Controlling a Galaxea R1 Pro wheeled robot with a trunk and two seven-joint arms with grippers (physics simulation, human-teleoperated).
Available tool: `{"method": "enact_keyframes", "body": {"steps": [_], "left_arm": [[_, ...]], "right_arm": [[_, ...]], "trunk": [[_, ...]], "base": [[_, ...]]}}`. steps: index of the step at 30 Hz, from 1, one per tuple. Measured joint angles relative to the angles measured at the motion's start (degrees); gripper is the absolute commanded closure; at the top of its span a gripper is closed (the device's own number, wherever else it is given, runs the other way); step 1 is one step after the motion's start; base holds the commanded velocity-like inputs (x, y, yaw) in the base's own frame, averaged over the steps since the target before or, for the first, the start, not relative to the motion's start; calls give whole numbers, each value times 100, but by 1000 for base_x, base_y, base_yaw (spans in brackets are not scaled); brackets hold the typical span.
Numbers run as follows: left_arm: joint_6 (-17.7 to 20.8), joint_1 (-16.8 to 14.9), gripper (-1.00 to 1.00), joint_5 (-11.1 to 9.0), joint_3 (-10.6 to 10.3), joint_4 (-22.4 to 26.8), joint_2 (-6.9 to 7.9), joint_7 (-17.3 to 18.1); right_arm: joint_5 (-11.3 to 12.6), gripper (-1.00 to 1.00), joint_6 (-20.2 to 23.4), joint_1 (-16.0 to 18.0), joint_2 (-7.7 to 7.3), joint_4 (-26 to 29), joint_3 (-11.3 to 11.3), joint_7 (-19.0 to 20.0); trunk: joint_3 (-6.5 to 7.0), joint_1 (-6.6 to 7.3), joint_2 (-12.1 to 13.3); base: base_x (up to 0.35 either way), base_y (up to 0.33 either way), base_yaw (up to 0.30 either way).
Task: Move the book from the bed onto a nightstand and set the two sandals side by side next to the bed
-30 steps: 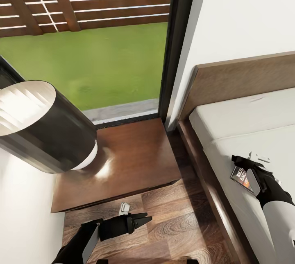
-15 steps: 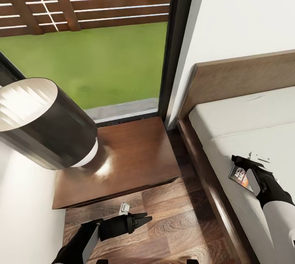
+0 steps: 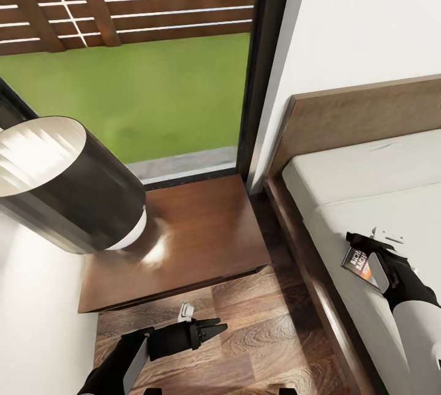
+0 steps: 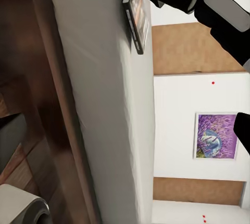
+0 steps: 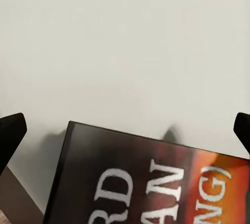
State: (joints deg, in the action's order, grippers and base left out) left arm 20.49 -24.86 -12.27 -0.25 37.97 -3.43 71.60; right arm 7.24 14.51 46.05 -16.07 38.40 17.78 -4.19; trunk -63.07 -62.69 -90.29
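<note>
Black-and-orange book [image 3: 358,266] lies flat on the bed [image 3: 367,199], long axis running 10-to-4, right tool [image 3: 366,242] spread wide above it, left tool [image 3: 215,326] apart.

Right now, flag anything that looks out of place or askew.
The book lies on the bed near its edge, askew to the frame, under the right tool, rather than on the nightstand.
</note>
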Motion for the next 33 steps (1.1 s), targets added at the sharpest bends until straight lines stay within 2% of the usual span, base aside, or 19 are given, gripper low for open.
{"method": "enact_keyframes", "body": {"steps": [11,18,33], "left_arm": [[0,0,-100,2,-7,0,0,0],[283,0,-100,6,-7,8,0,1],[317,0,-100,9,-7,9,0,2]], "right_arm": [[-1,-100,0,0,0,0,-1,0],[-3,-100,0,0,0,0,2,0],[-3,-100,0,0,0,8,-1,-4]], "trunk": [[0,0,0],[125,153,279],[394,483,881]], "base": [[0,0,0],[0,0,0],[0,0,0]]}}
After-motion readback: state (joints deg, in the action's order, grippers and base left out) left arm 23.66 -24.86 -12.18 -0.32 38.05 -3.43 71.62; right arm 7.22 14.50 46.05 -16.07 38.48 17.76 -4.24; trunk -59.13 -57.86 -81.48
